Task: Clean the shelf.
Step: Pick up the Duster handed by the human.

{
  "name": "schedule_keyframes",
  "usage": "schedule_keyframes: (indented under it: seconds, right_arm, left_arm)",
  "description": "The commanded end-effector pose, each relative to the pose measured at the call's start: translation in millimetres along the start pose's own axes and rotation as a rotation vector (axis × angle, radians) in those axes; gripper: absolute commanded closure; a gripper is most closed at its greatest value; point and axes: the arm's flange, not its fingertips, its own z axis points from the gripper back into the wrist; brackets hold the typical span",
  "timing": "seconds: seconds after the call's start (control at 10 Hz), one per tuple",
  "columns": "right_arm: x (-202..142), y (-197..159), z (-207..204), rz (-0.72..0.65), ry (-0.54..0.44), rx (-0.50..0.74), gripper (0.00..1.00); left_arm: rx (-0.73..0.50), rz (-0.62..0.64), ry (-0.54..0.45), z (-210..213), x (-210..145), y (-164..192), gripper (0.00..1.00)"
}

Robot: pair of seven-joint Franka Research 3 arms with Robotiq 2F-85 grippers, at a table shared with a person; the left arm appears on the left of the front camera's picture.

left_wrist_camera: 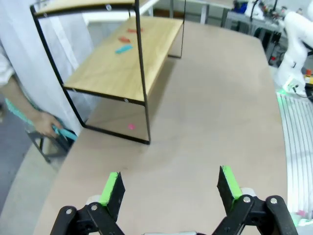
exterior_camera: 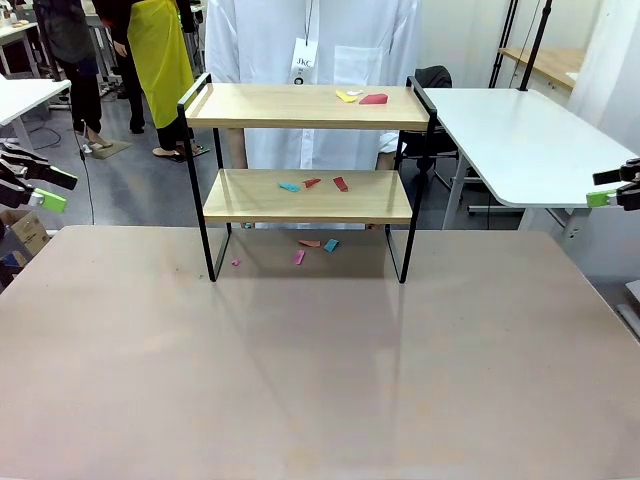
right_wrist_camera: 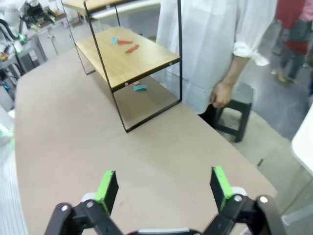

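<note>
The shelf (exterior_camera: 305, 107) stands at the far middle of the table, two light wood boards in a black frame. Yellow and red scraps (exterior_camera: 363, 97) lie on its top board. Blue and red scraps (exterior_camera: 314, 184) lie on its lower board (left_wrist_camera: 122, 63) (right_wrist_camera: 129, 58). More scraps (exterior_camera: 316, 246) lie on the table under it. My left gripper (exterior_camera: 45, 190) (left_wrist_camera: 168, 188) is open at the table's left edge, far from the shelf. My right gripper (exterior_camera: 608, 190) (right_wrist_camera: 164, 188) is open at the right edge. Nothing is between either pair of fingers.
A person in a white coat (exterior_camera: 315, 40) stands right behind the shelf, one hand (left_wrist_camera: 45, 123) holding a teal strip, the other hand (right_wrist_camera: 220, 94) hanging over a dark stool (right_wrist_camera: 234, 120). A white table (exterior_camera: 520, 140) stands at the back right. The brown tabletop (exterior_camera: 320, 370) spreads in front.
</note>
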Motion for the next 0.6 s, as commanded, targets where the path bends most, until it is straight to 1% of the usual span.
schedule_keyframes:
  seconds: [0.0, 0.4, 0.5]
  right_arm:
    - [-6.7, -41.1, -17.9, 0.013, -0.027, 0.035, 0.00]
    - [-31.8, -84.5, -18.1, 0.090, -0.077, 0.039, 0.00]
    - [-37.7, -92.7, -17.3, 0.093, -0.085, 0.045, 0.00]
  left_arm:
    - [-0.038, -0.093, -0.127, 5.5, -18.9, 31.6, 0.00]
    - [-0.048, -0.161, -0.263, 9.3, -41.7, 61.9, 0.00]
    - [-0.064, -0.157, -0.290, 9.3, -45.7, 68.6, 0.00]
